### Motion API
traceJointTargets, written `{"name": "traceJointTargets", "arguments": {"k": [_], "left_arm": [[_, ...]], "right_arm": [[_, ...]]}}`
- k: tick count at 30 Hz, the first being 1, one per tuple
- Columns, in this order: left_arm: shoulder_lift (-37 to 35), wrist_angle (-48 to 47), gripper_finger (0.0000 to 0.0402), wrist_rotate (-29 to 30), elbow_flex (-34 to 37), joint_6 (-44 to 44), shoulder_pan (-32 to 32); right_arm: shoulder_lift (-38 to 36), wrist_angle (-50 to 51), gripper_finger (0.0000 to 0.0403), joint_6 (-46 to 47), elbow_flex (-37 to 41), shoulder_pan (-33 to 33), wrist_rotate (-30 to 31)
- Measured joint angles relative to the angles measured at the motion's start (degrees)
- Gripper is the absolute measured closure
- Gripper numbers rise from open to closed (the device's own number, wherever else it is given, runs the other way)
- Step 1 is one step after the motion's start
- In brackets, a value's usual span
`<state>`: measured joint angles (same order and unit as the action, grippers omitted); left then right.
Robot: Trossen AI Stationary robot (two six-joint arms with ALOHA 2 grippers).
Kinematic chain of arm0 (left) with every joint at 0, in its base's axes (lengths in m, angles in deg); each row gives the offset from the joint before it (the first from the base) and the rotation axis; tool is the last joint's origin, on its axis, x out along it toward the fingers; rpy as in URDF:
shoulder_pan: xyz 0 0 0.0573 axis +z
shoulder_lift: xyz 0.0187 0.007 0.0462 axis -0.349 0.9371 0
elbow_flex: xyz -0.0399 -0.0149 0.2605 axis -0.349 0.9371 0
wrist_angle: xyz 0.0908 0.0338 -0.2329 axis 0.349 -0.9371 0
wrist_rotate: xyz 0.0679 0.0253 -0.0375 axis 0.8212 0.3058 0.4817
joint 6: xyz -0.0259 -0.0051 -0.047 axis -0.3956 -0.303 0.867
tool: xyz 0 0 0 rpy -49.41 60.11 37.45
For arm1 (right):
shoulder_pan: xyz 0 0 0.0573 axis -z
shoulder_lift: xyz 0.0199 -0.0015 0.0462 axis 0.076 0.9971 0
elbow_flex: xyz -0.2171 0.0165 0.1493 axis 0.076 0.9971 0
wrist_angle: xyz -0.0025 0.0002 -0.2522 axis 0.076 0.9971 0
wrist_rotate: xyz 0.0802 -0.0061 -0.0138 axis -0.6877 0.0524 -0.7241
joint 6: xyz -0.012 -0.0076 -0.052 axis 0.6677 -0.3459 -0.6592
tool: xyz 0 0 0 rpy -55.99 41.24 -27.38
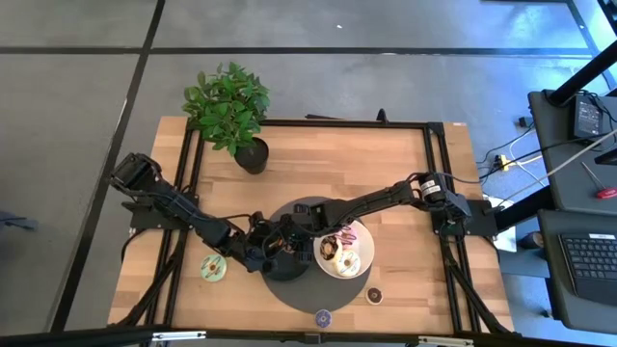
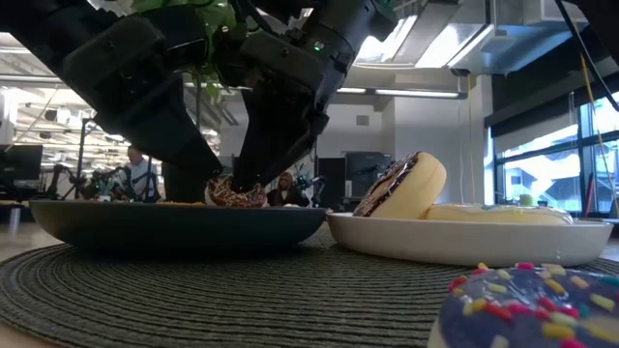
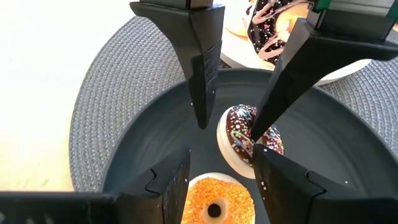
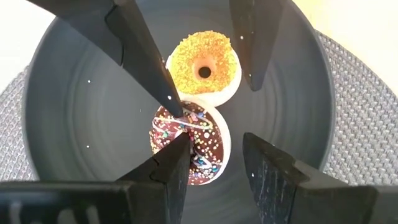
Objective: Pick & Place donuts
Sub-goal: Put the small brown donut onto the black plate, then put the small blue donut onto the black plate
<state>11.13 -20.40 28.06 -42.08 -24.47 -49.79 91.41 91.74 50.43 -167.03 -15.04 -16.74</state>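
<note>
Chocolate donut (image 4: 191, 144) on dark plate (image 4: 62, 124), between both open, empty grippers: left gripper (image 3: 214, 180), right gripper (image 4: 214, 163).

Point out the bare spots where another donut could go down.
Free: bare wood between the potted plant and the round mat, and the dark plate's rim side. Crowded: plate centre, where both grippers flank the chocolate donut and orange donut.

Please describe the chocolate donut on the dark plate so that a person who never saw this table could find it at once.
Find the round woven mat at the table's front middle; the dark grey plate lies on it, under both grippers. Two donuts touch each other on this plate. The chocolate donut is dark brown with coloured sprinkles, while its neighbour, the orange donut, has fine orange crumbs.
</note>
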Motion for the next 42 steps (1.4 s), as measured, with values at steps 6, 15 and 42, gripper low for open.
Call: {"name": "traceJointTargets", "arguments": {"k": [6, 15, 42], "left_arm": [[0.5, -0.4, 0.0233, 0.0, 0.0, -1.0, 0.3], [1.1, 3.7, 0.0233, 1.4, 0.0, -3.0, 0.1], [-20.3, -10.3, 0.0233, -10.7, 0.0, -1.6, -5.6]], "right_arm": [[0.0, 0.3, 0.0253, 0.0, 0.0, 0.0, 0.0], [0.0, 0.0, 0.0253, 0.0, 0.0, 0.0, 0.0], [-12.2, 26.6, 0.0253, 1.3, -1.2, -5.7, -0.5]]}}
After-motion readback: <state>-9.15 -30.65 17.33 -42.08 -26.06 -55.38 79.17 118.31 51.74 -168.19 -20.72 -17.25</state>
